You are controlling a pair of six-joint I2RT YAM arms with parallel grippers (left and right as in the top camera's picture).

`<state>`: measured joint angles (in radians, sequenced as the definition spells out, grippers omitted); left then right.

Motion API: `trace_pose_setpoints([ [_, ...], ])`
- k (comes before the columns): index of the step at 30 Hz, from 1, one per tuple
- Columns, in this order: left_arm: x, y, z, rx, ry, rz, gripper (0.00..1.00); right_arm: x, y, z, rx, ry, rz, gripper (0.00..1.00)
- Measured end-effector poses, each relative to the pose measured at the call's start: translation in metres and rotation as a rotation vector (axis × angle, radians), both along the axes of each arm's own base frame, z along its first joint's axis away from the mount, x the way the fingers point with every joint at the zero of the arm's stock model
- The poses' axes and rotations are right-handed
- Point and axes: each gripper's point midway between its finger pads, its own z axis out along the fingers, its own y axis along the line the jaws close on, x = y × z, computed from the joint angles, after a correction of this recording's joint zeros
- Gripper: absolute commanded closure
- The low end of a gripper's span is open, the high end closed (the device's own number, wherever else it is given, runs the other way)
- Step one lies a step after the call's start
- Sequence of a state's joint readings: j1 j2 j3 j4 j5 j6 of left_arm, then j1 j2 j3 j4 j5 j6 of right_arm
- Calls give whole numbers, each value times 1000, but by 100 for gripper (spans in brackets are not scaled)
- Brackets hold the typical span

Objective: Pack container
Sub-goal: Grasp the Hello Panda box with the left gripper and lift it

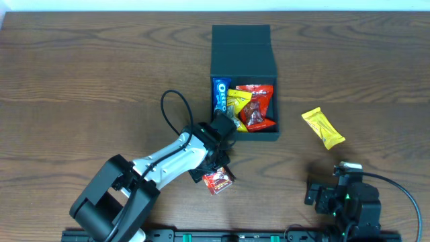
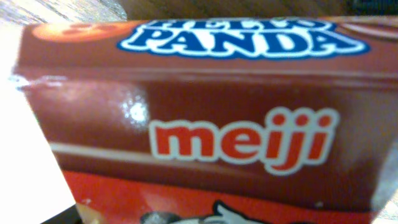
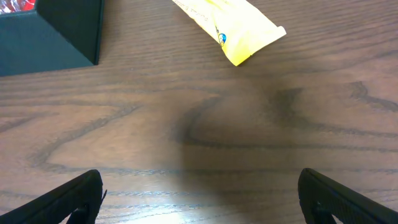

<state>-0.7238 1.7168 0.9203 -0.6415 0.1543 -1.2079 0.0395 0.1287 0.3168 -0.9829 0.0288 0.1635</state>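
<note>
The container [image 1: 244, 52], a dark teal-black box with its flap lid open at the back, holds a blue Oreo pack [image 1: 219, 94], a yellow packet [image 1: 236, 102] and red packets [image 1: 260, 104]. My left gripper [image 1: 216, 163] is just in front of the container's near left corner, at a red Hello Panda meiji box [image 1: 219, 181]. That box [image 2: 205, 124] fills the left wrist view and hides the fingers; it looks held. My right gripper [image 3: 199, 199] is open and empty above bare table. It also shows in the overhead view [image 1: 339, 176].
A yellow snack packet [image 1: 323, 128] lies on the table right of the container, ahead of my right gripper [image 3: 227, 22]. The container's corner [image 3: 50, 37] shows at the top left of the right wrist view. A black cable [image 1: 173, 111] loops off the left arm.
</note>
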Motion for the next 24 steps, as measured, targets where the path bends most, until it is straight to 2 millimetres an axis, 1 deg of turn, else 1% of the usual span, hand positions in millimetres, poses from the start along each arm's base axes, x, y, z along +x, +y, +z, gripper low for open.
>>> trace_pose_setpoints([
  [5,0,0,0,-2,-1,0,36,0,0,0,0,0,0,1],
  [19,0,-1,0,-2,-3,-2,38,0,0,0,0,0,0,1],
  [22,0,-2,1,2,-10,-10,41,0,0,0,0,0,0,1],
  [24,0,-3,3,1,-23,-18,42,0,0,0,0,0,0,1],
])
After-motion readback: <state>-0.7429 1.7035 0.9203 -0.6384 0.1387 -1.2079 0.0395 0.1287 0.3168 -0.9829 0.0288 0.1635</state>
